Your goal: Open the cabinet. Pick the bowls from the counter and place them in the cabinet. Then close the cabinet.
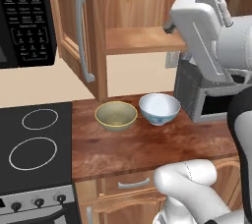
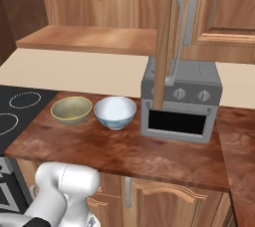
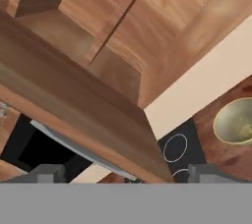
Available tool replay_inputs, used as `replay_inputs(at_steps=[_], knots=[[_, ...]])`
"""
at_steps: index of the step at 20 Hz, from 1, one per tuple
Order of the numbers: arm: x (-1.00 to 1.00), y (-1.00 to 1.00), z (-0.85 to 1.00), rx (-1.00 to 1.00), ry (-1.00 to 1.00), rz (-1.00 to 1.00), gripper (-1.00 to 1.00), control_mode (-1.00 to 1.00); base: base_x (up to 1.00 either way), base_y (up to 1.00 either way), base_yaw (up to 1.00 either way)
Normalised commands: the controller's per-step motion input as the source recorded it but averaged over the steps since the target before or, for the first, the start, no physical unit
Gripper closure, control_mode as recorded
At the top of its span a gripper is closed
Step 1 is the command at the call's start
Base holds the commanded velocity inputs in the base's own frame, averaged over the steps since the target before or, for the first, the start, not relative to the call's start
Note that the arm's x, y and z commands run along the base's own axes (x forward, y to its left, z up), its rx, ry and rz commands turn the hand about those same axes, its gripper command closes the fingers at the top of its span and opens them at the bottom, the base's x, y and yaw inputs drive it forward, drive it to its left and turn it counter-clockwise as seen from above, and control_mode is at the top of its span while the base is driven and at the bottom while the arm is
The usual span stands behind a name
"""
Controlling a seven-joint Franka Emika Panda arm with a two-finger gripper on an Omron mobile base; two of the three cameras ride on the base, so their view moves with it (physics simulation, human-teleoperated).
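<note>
Kitchen: rendered, warm brown wood all round, a glossy reddish bench (image 1: 147,147) with a black stovetop (image 1: 34,144) on one side and a grey toaster oven (image 2: 180,102) on the other.
Cabinet: both doors of the cabinet (image 2: 94,39) are seen swung out, the left door (image 1: 74,26) in the left base view, the right door (image 2: 164,37) edge-on in the right base view. The shelf inside looks bare, so the opening part is judged pretty much done.
Bowls: the olive-yellow bowl (image 1: 116,115) and the white-and-blue bowl (image 1: 159,108) are sat side by side on the bench, nearly touching, both upright, below the open shelf.
Fingers: the fingers (image 3: 126,174) are spread wide apart with the right door's edge between them, and are held up by its grey bar handle (image 3: 78,150).
Bowl vs fingers: in the hand view the olive-yellow bowl is caught low at one edge, well apart from the fingers and way below them.
Step in hand: probably backing off the door and heading down for the first bowl.
How to do it well: the hand should be pulled clear of the door edge first so the door isn't knocked back shut. Then a rim should be approached from above, one finger inside and one outside, on the side away from the other bowl so it isn't shoved.
</note>
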Motion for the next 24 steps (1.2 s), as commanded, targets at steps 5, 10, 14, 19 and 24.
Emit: replay_inputs(at_steps=[5,10,14,19,24], knots=[[0.26,0.18,-0.31,0.3,0.17,0.05,-1.0,-1.0,0.0,0.0,0.0],[0.28,0.19,-0.2,0.23,0.16,0.01,-1.0,-1.0,0.0,0.0,0.0],[0.38,0.07,-0.15,0.22,0.15,0.01,-1.0,-1.0,0.0,0.0,0.0],[0.34,0.0,-0.13,0.18,0.11,0.05,-1.0,-1.0,0.0,0.0,0.0],[0.39,0.12,-0.17,0.12,0.05,0.11,-1.0,-1.0,0.0,0.0,0.0]])
